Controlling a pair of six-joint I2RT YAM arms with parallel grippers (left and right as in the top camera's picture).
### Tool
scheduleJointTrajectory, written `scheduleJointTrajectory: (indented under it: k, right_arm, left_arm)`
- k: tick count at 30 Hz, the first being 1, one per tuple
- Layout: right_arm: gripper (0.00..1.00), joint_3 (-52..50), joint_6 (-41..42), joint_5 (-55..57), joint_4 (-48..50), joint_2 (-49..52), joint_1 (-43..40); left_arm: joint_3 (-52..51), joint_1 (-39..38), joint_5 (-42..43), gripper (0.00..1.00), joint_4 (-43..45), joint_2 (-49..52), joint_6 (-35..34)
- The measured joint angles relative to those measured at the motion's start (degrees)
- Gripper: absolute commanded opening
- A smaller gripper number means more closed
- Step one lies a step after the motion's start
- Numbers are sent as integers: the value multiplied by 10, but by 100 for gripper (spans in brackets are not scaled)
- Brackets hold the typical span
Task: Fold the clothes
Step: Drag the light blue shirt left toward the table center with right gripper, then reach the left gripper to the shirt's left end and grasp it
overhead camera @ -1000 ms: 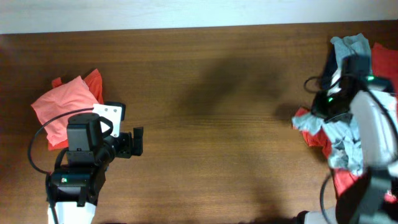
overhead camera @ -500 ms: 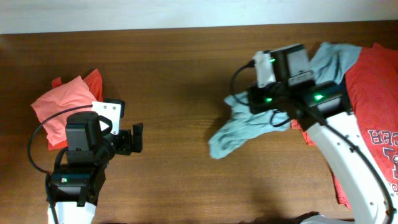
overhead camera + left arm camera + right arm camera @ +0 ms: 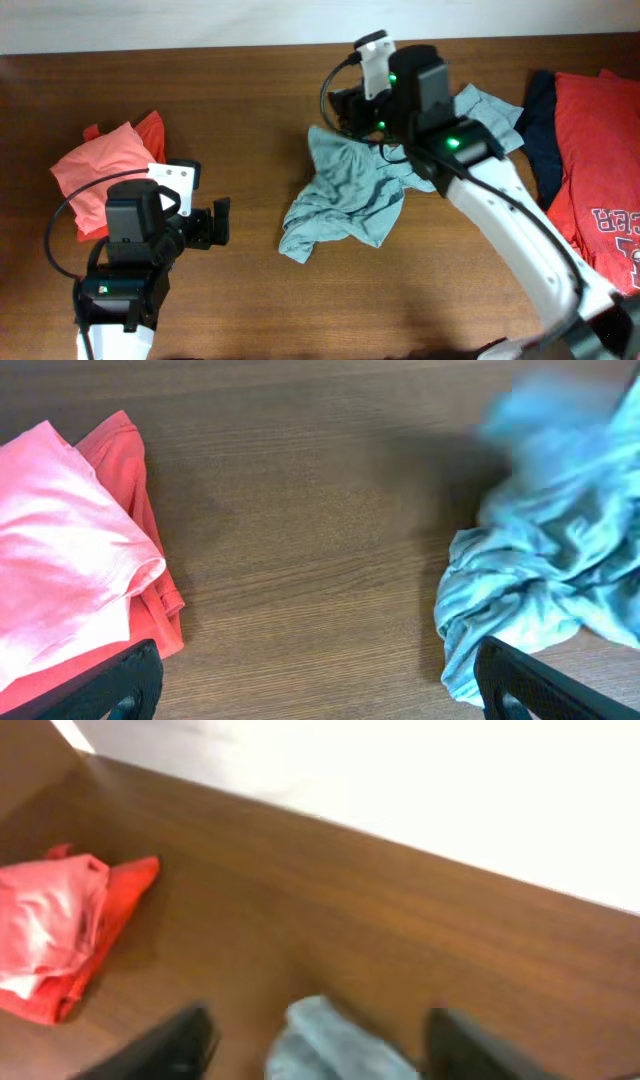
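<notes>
I see the pale grey-blue short-sleeved cotton T-shirt [image 3: 345, 195] lying crumpled near the middle of the brown wooden table [image 3: 250, 100], with one end trailing under the right arm. The right gripper [image 3: 325, 1042] hangs over the shirt's far edge. Its wrist view is blurred, but I can make out the two dark fingers [image 3: 185, 1040] standing wide apart, with a fold of the grey-blue cloth between them and nothing pinched.

The left gripper [image 3: 218, 222] sits well apart from that shirt, near the table's left side. Its jaws are spread wide and empty, with bare wood between the tips.

Just beside it, further left, is a folded stack of coral and orange-red T-shirts [image 3: 105, 170], the paler one on top. At the right edge lies a red T-shirt with white lettering [image 3: 600, 170], spread flat. A navy T-shirt [image 3: 540, 110] is bunched against its left side, touching it.
</notes>
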Motion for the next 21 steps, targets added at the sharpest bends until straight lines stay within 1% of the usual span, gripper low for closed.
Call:
scheduleJointTrajectory:
  k: [3, 5, 7, 8, 11, 13, 16, 17, 20, 21]
  right_arm:
    - [99, -3, 3, 3, -65, 29, -17]
    - [99, -3, 4, 4, -98, 29, -35]
    - [99, -3, 5, 6, -142, 19, -58]
    - [99, -3, 5, 7, -180, 4, -81]
    - [99, -3, 5, 10, -254, -44, -138]
    - [99, -2, 6, 12, -309, -79, -174]
    - [99, -2, 6, 14, -400, -119, -222]
    - [99, -2, 6, 14, -416, -122, -231]
    - [99, -2, 6, 13, -472, -122, -259]
    - [99, -2, 6, 14, -480, -122, -264]
  left_arm:
    - [0, 0, 0, 99, 0, 0, 0]
    - [0, 0, 1, 99, 3, 0, 0]
    - [0, 0, 12, 99, 25, 0, 0]
    - [0, 0, 23, 99, 45, 0, 0]
    - [1, 0, 55, 99, 99, 5, 0]
    - [2, -7, 65, 99, 121, 21, 0]
    - [12, -40, 72, 99, 125, 78, 0]
    - [20, -52, 73, 99, 124, 99, 0]
    - [66, -100, 80, 99, 124, 194, 0]
    - [95, -120, 81, 99, 120, 239, 0]
